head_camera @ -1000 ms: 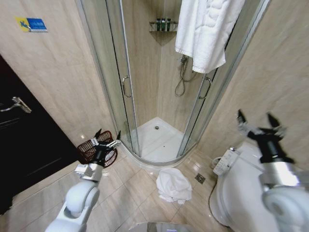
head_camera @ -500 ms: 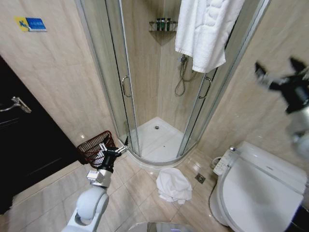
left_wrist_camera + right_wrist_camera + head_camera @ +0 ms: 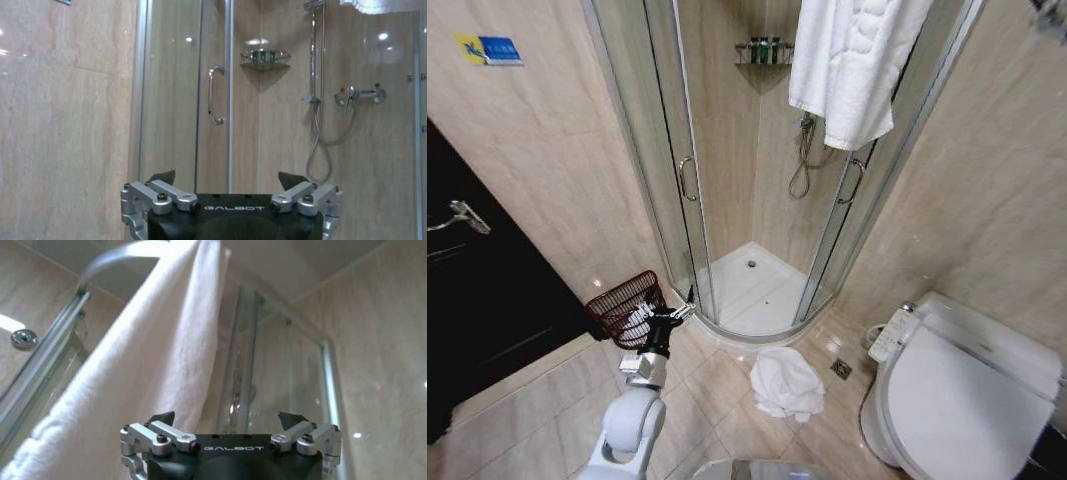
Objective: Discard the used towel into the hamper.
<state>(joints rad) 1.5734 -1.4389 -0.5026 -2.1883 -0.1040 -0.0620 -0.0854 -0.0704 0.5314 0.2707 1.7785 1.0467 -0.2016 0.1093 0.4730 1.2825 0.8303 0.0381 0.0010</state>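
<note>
1. Currently the left gripper is held level in the air, well above the hamper, a dark red wire basket tilted against the wall beside the shower door. Its fingers stand apart with nothing between them in the left wrist view, where the left gripper faces the shower glass.

2. The right gripper is raised high beside the hanging white towel, jaws spread and empty.

3. The used towel, as I judge it, is the hanging white one, not the crumpled white heap on the floor tiles in front of the shower tray, between the hamper and the toilet, well apart from both grippers.

4. Risk: two towels are present. With the right arm up beside the hanging towel, a grab there would take the used one, not the floor one.

5. Risk: the hamper is light, tilted, and the left gripper is still clear of it. A small nudge could tip or slide it away from the wall.

6. Risk: the hanging towel is loose and folded; a shallow pinch may lift only a corner, letting it trail or drop short of the basket.
</note>
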